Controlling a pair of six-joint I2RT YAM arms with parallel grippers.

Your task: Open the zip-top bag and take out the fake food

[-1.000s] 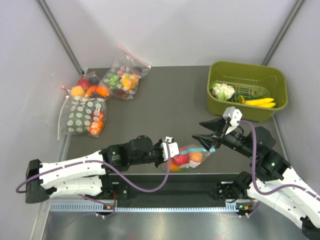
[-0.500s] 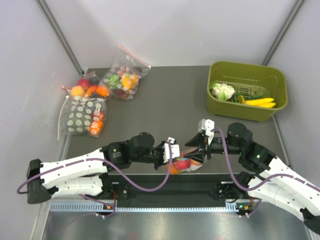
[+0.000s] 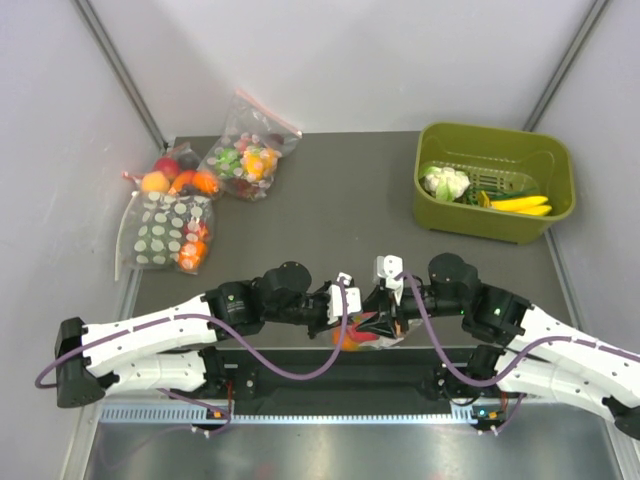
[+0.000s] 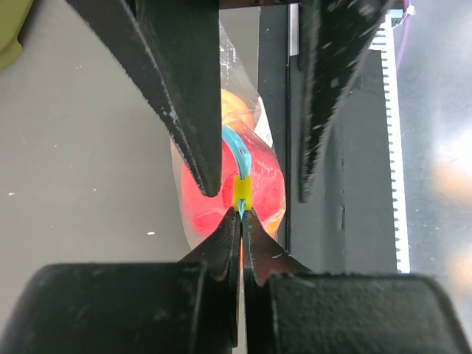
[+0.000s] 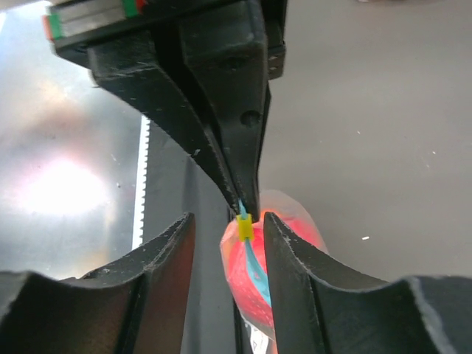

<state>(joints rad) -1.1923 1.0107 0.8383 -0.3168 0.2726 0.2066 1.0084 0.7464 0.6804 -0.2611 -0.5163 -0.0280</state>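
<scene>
The zip-top bag (image 3: 368, 331) hangs at the table's front edge between my two grippers, with the fake food inside: a red fruit (image 4: 269, 184) and a peach-orange one (image 4: 240, 110). My left gripper (image 4: 240, 214) is shut on the end of the light-blue zip strip (image 4: 233, 144), just below a yellow slider (image 4: 241, 192). My right gripper (image 5: 227, 221) is open, its fingers on either side of the yellow slider (image 5: 244, 229) without touching it. In the top view the left gripper (image 3: 347, 312) and right gripper (image 3: 385, 316) meet over the bag.
A green bin (image 3: 495, 136) with a white cauliflower (image 3: 444, 181) and yellow pieces (image 3: 521, 204) stands at the back right. A pink-zip bag (image 3: 245, 152), a white-dotted bag (image 3: 165, 235) and a clear bag of fruit (image 3: 175, 180) lie at the back left. A metal rail (image 3: 300, 410) runs below the front edge.
My right gripper has swung left from beside the bin down to the bag and now straddles the slider. The bag has bunched up toward the left gripper, which keeps its hold.
</scene>
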